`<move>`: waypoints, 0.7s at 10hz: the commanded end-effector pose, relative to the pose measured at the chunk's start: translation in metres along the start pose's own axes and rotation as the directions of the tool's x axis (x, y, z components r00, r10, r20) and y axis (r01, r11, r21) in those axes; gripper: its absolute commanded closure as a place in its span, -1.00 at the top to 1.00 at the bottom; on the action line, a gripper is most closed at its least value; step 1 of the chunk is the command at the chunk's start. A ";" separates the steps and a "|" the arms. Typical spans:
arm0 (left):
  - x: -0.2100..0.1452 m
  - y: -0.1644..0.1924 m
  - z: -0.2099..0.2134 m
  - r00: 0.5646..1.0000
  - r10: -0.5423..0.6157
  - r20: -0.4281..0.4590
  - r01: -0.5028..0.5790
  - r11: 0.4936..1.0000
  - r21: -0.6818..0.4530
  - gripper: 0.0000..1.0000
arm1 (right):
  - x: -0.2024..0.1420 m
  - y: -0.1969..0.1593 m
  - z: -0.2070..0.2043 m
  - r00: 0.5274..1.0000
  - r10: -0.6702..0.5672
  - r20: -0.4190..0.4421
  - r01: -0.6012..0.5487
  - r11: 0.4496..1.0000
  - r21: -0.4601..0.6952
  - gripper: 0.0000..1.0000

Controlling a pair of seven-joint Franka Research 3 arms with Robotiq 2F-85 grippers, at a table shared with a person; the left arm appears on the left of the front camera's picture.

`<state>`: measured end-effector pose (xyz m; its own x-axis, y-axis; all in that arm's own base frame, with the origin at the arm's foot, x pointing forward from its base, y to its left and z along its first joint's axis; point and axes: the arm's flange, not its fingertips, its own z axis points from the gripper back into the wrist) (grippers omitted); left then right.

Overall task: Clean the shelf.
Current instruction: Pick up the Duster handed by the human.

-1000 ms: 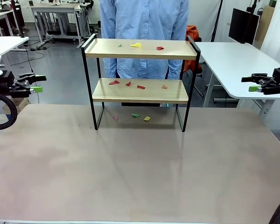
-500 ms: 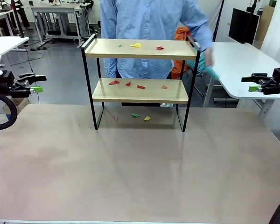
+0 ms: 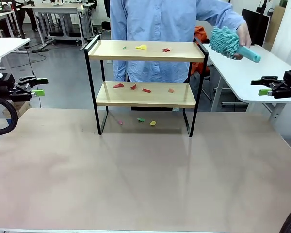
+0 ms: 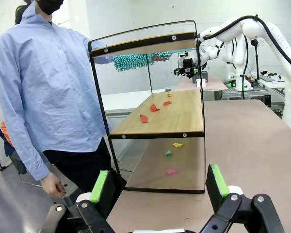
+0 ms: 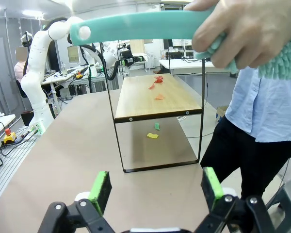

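Beige desk (image 3: 136, 184) carries the shelf (image 3: 136, 99) near its far edge, with a person (image 3: 155, 29) behind it holding a teal duster (image 3: 225, 41) up beside the shelf's right end. Left claw (image 3: 39, 86) and right claw (image 3: 262, 86) hang wide open, empty, beside the desk; paper scraps (image 3: 141, 47) dot both boards.

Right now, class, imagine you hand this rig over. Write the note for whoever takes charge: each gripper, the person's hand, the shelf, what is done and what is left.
Left gripper: open, empty, at the left side, clear of the shelf.
Right gripper: open, empty, at the right side.
Shelf: stands at the far middle of the table.
Person's hand: holds a teal duster raised beside the right end of the top board, not touching it.
Done: nothing swept.
Left: coloured scraps on the top board, on the lower board and on the table beneath.
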<state>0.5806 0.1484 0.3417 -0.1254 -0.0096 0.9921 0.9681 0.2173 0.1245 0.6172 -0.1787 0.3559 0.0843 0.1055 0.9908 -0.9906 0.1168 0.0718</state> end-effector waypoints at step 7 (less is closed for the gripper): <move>0.000 0.000 0.000 1.000 -0.003 -0.004 0.003 1.000 -0.004 1.00 | 0.001 0.000 -0.001 1.000 0.002 -0.005 -0.002 1.000 0.000 1.00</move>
<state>0.5806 0.1484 0.3417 -0.1254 -0.0096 0.9921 0.9681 0.2173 0.1245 0.6172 -0.1787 0.3559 0.0843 0.1055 0.9908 -0.9906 0.1168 0.0718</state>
